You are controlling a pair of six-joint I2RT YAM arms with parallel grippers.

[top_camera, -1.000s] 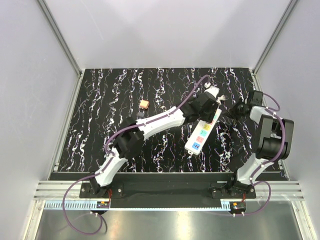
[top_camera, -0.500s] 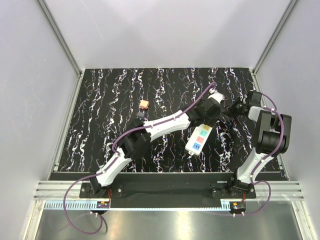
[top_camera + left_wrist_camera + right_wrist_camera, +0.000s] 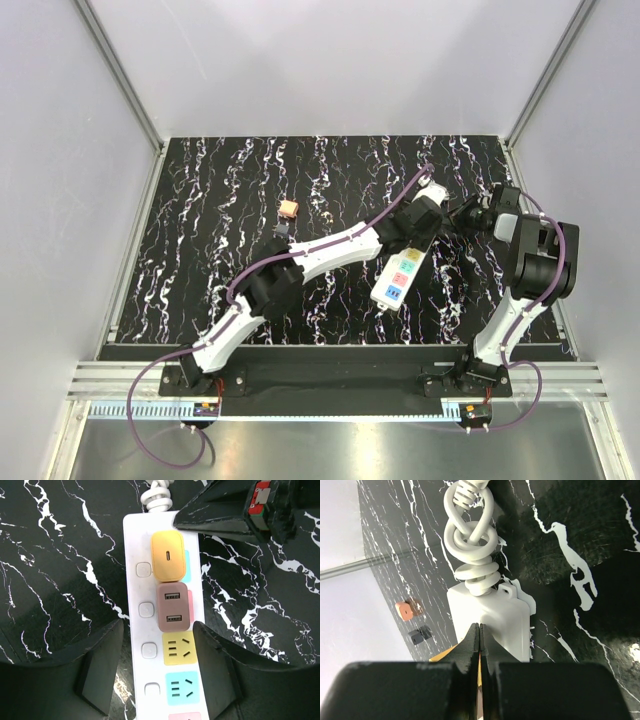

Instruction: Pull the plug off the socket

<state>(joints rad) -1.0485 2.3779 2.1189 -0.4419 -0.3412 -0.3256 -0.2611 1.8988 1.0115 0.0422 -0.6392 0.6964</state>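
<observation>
The socket, a white power strip [image 3: 400, 272], lies on the black marbled table. A yellow adapter [image 3: 168, 555] and a mauve USB adapter [image 3: 173, 606] sit in its far outlets. The orange-peach plug [image 3: 288, 208] lies loose on the table, well left of the strip; it also shows in the right wrist view [image 3: 406, 610]. My left gripper [image 3: 157, 626] is open and straddles the strip [image 3: 145, 630] at the yellow outlet [image 3: 178, 648]. My right gripper [image 3: 479, 628] is shut, with its tips at the strip's cord end [image 3: 495, 620].
A coiled white cord stub [image 3: 470, 535] leaves the strip's far end. A small black block [image 3: 282, 228] lies just near of the loose plug. The right gripper's fingers [image 3: 220, 515] reach in beside the yellow adapter. Grey walls close in the table.
My left gripper has come down a little over the strip and covers its far half. My right gripper has edged left toward the cord end.
</observation>
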